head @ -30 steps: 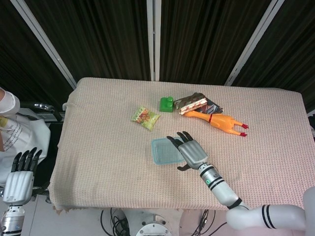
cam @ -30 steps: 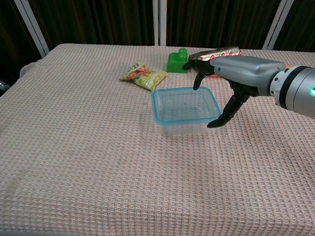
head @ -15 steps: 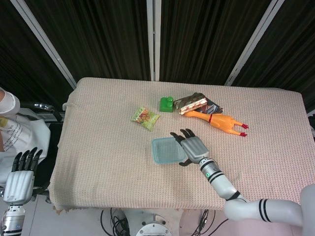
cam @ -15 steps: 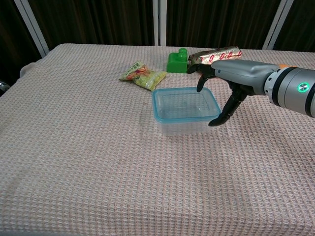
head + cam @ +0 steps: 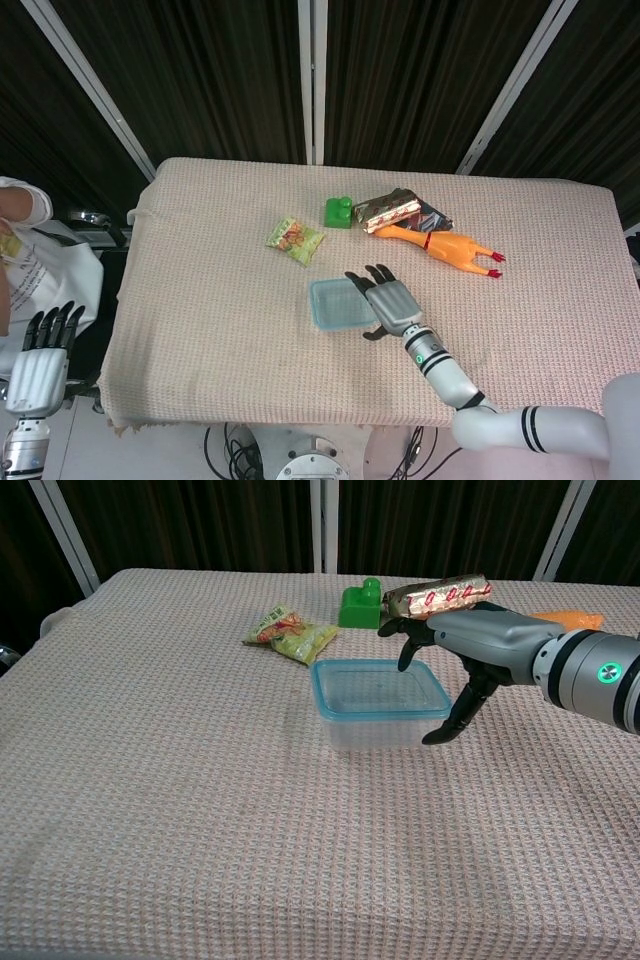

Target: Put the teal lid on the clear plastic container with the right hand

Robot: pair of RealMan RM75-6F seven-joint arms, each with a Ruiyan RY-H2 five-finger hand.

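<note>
Two hands show, and only one is at work. At the far left of the head view the left hand is held beside the edge of the counter, its fingers apart and holding nothing; it has not moved over the last second. Further right on the cloth lie a snack packet, then a green block, both where they were.

Next comes the clear plastic container, with the teal lid lying flat across its top, the rim matching the box all round as far as the chest view shows. Over the last second the container has slid a little to the right and turned slightly, and the lid has gone with it. The right hand has kept to the container's right side: its fingers reach over the far right corner, and one lower finger curves down beside the near right corner. They are spread and grip nothing; whether any tip touches the lid cannot be told.

Judging from this, the lid is already placed, and what remains is perhaps a press to seat it. To the right lie a foil wrapper and a rubber chicken, untouched.
</note>
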